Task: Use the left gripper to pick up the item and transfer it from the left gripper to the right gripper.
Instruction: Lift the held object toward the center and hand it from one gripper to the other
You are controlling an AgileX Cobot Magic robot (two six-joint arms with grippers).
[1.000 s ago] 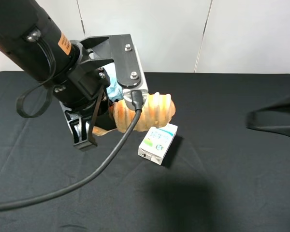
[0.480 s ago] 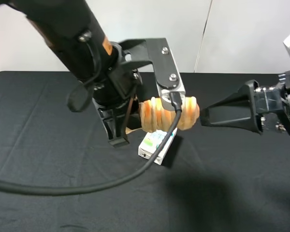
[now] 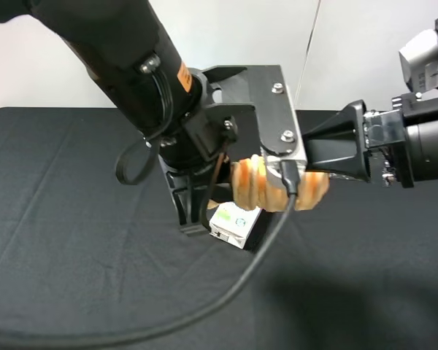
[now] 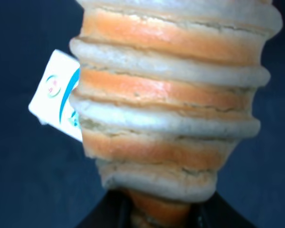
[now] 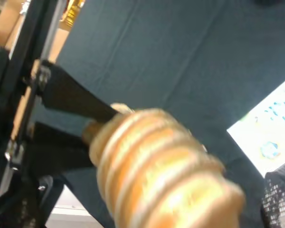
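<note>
Black cloth-covered worktop (image 3: 66, 284), faintly creased, filling the exterior high view from edge to edge. Behind its far edge, plain white wall panels (image 3: 350, 51) with thin vertical seams. On the cloth near the middle, a small white carton with green-blue print (image 3: 233, 222), lying flat and askew.

Raised above that carton, clear of the cloth: the tan-orange ridged oblong item (image 3: 252, 186), lengthwise along the far edge. Pinched at its left end by the orange-labelled black left gripper (image 3: 204, 204), jaws closed tight on it. Across its front, a black cable (image 3: 290, 179) plugged in under the bolted bracket (image 3: 274, 109) overhead. At its right end, the boxy black right gripper (image 3: 317, 164) with a light grey camera block (image 3: 423, 58) on top, jaws spread wide, one wedge finger over the item's tip; touching or not, cannot tell.

Only in the left wrist view: the item (image 4: 171, 104) close up, pale and orange bands alternating, narrowing toward the dark jaws, with the carton (image 4: 54, 92) on the cloth beyond it.

Only in the right wrist view: the rounded free end of the item (image 5: 156, 175), blurred and very near the lens, a black metal frame (image 5: 19, 156) of the left arm behind it, the carton (image 5: 270, 133) on the cloth, and a strip of tan surface (image 5: 2, 28) beyond the worktop's edge.
</note>
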